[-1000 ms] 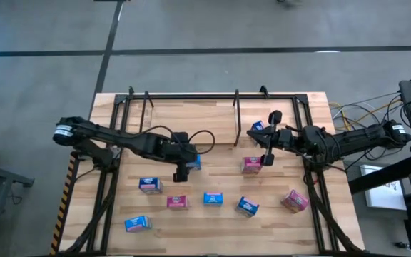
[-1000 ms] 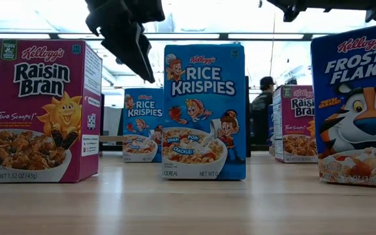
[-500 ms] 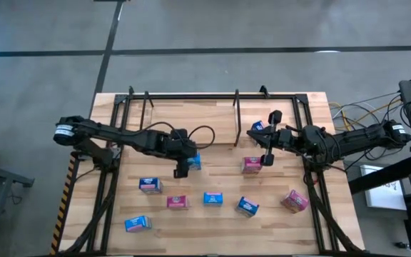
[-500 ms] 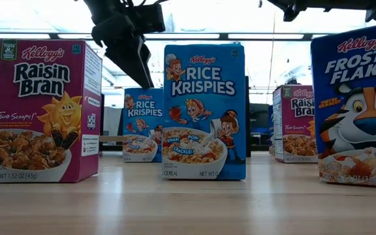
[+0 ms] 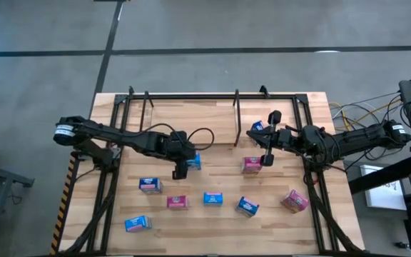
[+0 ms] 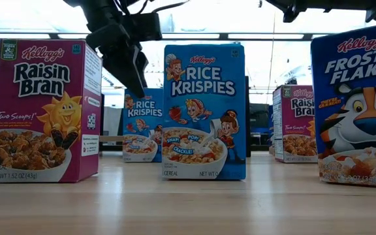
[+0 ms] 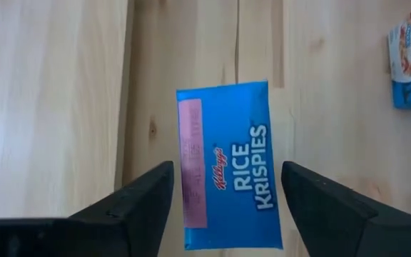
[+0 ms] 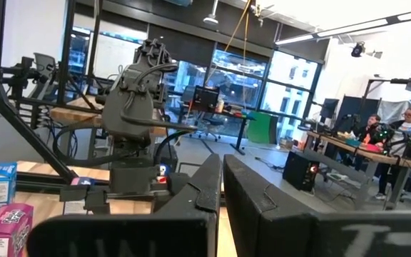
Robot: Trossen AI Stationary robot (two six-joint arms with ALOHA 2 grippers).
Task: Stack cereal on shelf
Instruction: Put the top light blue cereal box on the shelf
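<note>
My left gripper (image 7: pixel 223 207) hangs spread wide over the blue Rice Krispies box (image 7: pixel 227 164), one finger on each side, not gripping it. That box stands upright on the table (image 5: pixel 220 135) in front of the shelf (image 5: pixel 235 118). My right gripper (image 8: pixel 220 193) is clenched empty near the shelf's right end

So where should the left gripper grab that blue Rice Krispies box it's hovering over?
Probably from straight above, across the blue Rice Krispies box's two long edges. It stands upright, narrow top face up, and the open left gripper already has a finger on either side.
</note>
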